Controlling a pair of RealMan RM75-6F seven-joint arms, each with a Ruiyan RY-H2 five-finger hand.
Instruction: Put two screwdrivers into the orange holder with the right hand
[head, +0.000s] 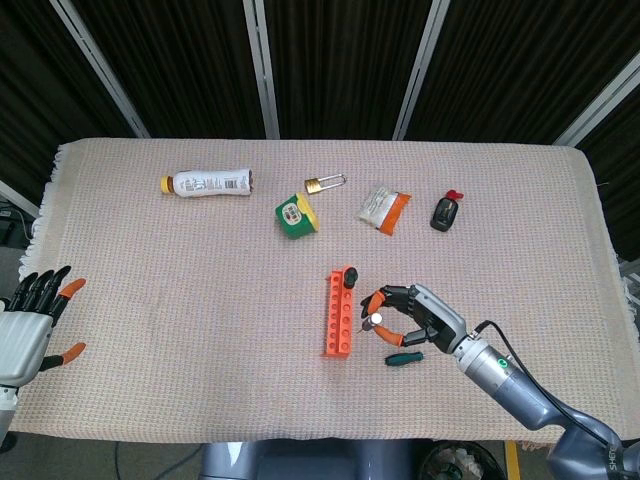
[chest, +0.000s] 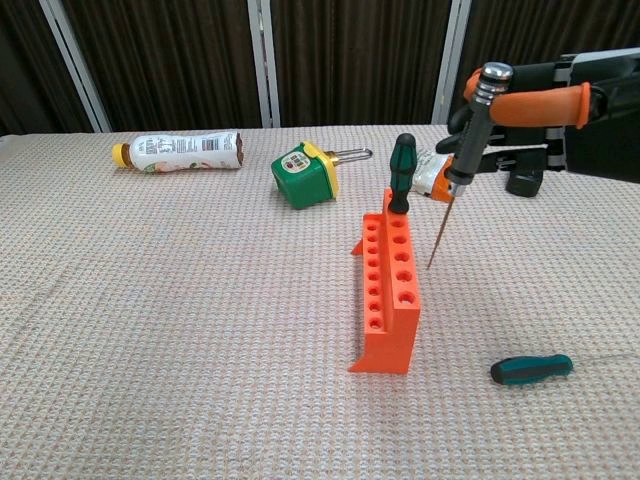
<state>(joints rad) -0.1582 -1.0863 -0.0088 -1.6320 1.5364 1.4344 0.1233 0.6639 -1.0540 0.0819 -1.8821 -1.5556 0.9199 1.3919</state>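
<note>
The orange holder (head: 340, 314) (chest: 388, 291) stands mid-table with one black-and-green screwdriver (chest: 401, 173) upright in its far hole. My right hand (head: 408, 312) (chest: 540, 110) pinches a thin grey precision screwdriver (chest: 462, 150), tilted tip-down. Its tip hangs just right of the holder, above the cloth. A second green-handled screwdriver (head: 404, 357) (chest: 531, 369) lies flat on the cloth right of the holder. My left hand (head: 35, 325) hovers off the table's left edge, fingers spread, holding nothing.
Along the far side lie a bottle (head: 208, 183), a brass padlock (head: 325, 183), a green-yellow box (head: 295, 216), a white-orange packet (head: 385, 208) and a small black object (head: 444, 212). The cloth-covered table (head: 160, 300) ends near the left hand.
</note>
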